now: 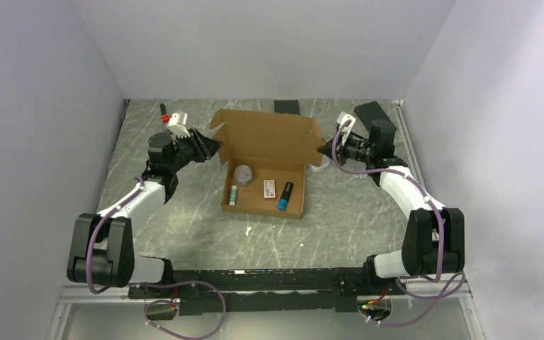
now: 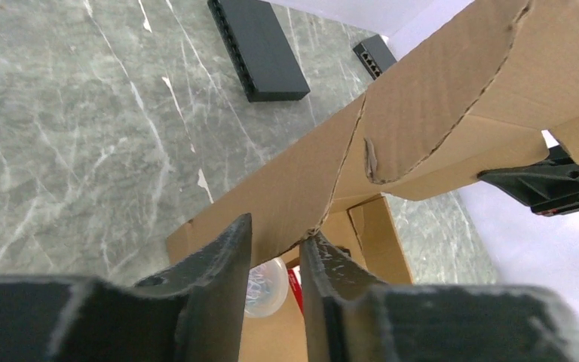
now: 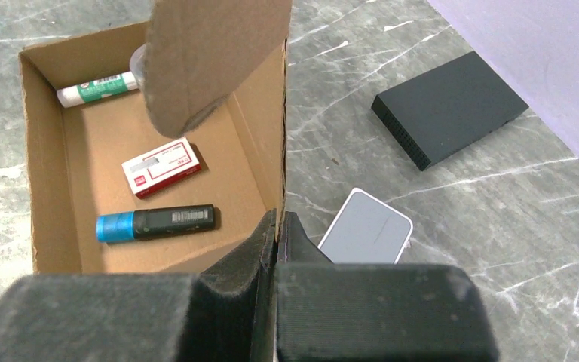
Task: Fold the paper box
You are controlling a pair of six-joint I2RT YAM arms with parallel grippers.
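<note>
The paper box [image 1: 269,142] is a brown cardboard tray in the middle of the table, with its lid flap standing up at the back. My left gripper [image 1: 212,147] is at the box's back left corner. In the left wrist view its jaws [image 2: 275,237] stand apart, the lid's lower edge [image 2: 294,188] just at their tips, and one fingertip [image 2: 318,253] touches the crease. My right gripper [image 1: 322,150] is at the back right corner. There it is shut [image 3: 277,222] on the side flap of the raised lid.
Inside the box lie a clear round tub [image 1: 243,174], a white glue stick [image 3: 96,87], a small red and white carton [image 3: 161,167] and a black marker with a blue cap [image 3: 156,222]. A translucent white case [image 3: 366,230] lies just outside the right wall. Two black slabs [image 3: 448,108] [image 2: 258,49] lie behind the box.
</note>
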